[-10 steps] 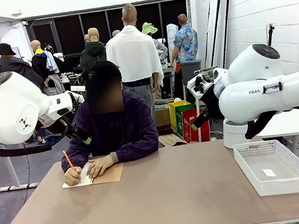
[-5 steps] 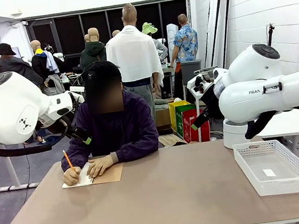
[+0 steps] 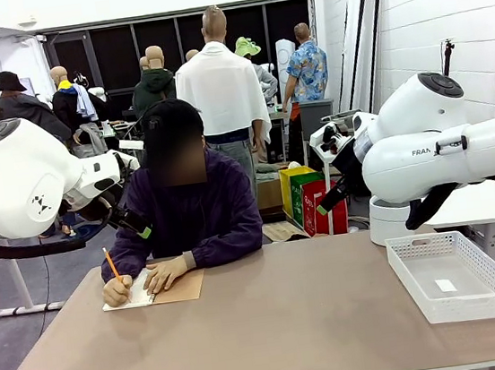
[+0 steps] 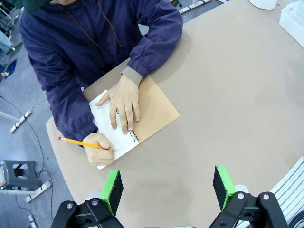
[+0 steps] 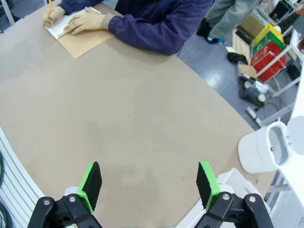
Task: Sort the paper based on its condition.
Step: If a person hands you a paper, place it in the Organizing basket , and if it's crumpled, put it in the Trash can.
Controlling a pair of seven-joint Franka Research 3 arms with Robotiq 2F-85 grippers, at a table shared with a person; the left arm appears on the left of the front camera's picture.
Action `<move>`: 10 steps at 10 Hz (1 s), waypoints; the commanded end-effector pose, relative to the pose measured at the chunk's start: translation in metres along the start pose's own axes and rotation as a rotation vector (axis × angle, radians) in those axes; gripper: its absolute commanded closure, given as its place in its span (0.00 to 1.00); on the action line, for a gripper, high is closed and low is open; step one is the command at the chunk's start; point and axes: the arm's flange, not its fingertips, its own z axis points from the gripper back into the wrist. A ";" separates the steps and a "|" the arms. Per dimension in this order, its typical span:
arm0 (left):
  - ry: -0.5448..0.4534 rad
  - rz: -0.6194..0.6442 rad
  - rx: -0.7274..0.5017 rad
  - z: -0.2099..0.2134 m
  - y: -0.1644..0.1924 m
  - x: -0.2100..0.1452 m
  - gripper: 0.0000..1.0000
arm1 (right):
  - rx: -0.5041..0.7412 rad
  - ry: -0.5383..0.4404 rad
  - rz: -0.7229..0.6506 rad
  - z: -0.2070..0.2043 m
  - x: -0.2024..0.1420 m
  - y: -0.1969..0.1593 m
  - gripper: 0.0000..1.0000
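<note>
With jaws apart and empty, the left gripper [image 4: 166, 172] and right gripper [image 5: 148, 165] hang above the table, likely waiting; a white tray [image 3: 476, 312] stands ready near right, and the paper [image 4: 99, 108] lies far left, pinned flat by the person's hand [image 3: 166, 273] for the pencil [image 3: 112, 262].

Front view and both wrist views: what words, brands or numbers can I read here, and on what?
"FRAN": on the right arm; the rest is cut off by its curve.
Notebook page: any writing is too small to read.
Left arm: a small dark emblem, no letters.
</note>
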 end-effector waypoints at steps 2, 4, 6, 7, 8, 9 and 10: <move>-0.004 0.000 -0.001 -0.001 0.001 0.002 0.00 | 0.003 -0.001 -0.002 0.000 0.000 -0.001 0.00; -0.004 0.000 -0.001 -0.001 0.001 0.002 0.00 | 0.003 -0.001 -0.002 0.000 0.000 -0.001 0.00; -0.004 0.000 -0.001 -0.001 0.001 0.002 0.00 | 0.003 -0.001 -0.002 0.000 0.000 -0.001 0.00; -0.004 0.000 -0.001 -0.001 0.001 0.002 0.00 | 0.003 -0.001 -0.002 0.000 0.000 -0.001 0.00; -0.004 0.000 -0.001 -0.001 0.001 0.002 0.00 | 0.003 -0.001 -0.002 0.000 0.000 -0.001 0.00; -0.004 0.000 -0.001 -0.001 0.001 0.002 0.00 | 0.003 -0.001 -0.002 0.000 0.000 -0.001 0.00; -0.004 0.000 -0.001 -0.001 0.001 0.002 0.00 | 0.003 -0.001 -0.002 0.000 0.000 -0.001 0.00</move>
